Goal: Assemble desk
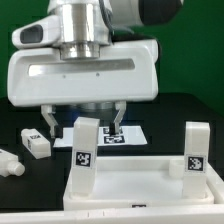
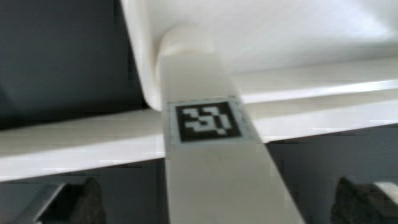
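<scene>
Here the marker board (image 1: 135, 133) sits half-hidden behind the spread pincer (image 1: 84, 125).

Tabletop (image 1: 140, 188): one. Legs: four. Two stand upright, first upright leg (image 1: 85, 152) and second upright leg (image 1: 197, 150). Two lie loose, tagged loose leg (image 1: 35, 143) and half-seen loose leg (image 1: 8, 166). Marker board (image 1: 135, 133): one.

The white rimmed tabletop (image 1: 140, 190) lay flat on the black worktop (image 1: 170, 112). The left leg (image 1: 87, 150) and right leg (image 1: 196, 150), both tagged blocks, stood upright in its corners. A third leg (image 1: 35, 142) lay loose nearby.
</scene>
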Controlling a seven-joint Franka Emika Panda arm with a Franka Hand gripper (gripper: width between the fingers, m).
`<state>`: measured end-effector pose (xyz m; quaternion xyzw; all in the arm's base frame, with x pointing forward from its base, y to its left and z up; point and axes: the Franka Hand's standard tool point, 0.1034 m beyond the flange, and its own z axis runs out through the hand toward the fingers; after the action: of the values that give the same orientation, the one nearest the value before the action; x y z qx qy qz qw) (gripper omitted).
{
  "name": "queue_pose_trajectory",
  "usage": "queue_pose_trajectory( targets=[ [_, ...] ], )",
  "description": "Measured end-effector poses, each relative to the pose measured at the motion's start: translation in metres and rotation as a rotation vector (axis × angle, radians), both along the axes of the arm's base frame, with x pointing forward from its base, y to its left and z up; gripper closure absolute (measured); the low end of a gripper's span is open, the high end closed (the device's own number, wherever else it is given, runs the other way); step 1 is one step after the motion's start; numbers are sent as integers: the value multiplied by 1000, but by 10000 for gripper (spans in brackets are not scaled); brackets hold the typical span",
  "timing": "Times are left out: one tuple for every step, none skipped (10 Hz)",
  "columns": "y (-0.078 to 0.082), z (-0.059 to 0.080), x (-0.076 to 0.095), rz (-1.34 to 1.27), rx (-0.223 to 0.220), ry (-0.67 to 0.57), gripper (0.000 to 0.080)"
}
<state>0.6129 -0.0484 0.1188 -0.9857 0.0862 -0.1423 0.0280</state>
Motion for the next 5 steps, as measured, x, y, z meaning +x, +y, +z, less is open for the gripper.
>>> queue_pose_trajectory(
  targets=[
    [5,-2,-2,-7,50,98,151],
    [6,-3,-1,-8,83,193,151],
    [5,-2,3,4,90,247,150],
    [0,-5,4,24,82,276,150],
    [-11,-8,1,39,60,306,150]
  ],
)
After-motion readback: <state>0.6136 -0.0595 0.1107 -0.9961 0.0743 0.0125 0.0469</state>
